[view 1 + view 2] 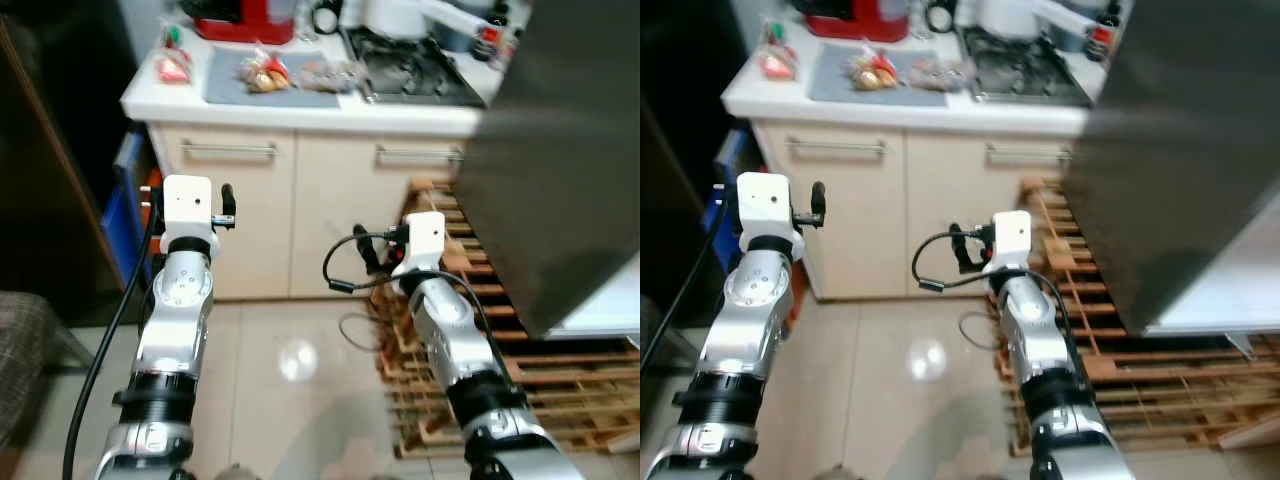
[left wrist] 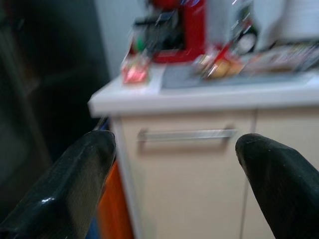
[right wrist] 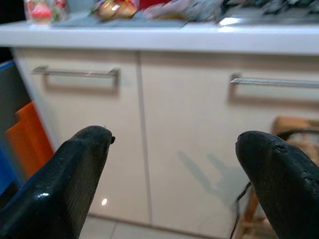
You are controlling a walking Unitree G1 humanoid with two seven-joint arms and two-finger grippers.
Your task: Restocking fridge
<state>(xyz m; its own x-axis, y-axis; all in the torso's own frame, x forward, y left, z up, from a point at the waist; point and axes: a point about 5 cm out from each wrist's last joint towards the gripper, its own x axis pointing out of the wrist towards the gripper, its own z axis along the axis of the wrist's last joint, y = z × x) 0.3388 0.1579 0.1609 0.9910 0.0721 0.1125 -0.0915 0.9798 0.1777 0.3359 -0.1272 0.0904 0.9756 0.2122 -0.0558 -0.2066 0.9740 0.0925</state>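
While both arms face the counter (image 1: 300, 108), left gripper (image 2: 174, 174) and right gripper (image 3: 174, 174) fingers spread wide (holding nothing).

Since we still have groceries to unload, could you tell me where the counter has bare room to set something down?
The counter is bare along its front edge, ahead of the grey mat, and at the left corner beside the small red packet. The mat itself is crowded with wrapped food, the red appliance fills the back, and the hob takes the right.

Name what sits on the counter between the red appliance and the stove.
A grey mat with wrapped food packets on it, seen in the left eye view.
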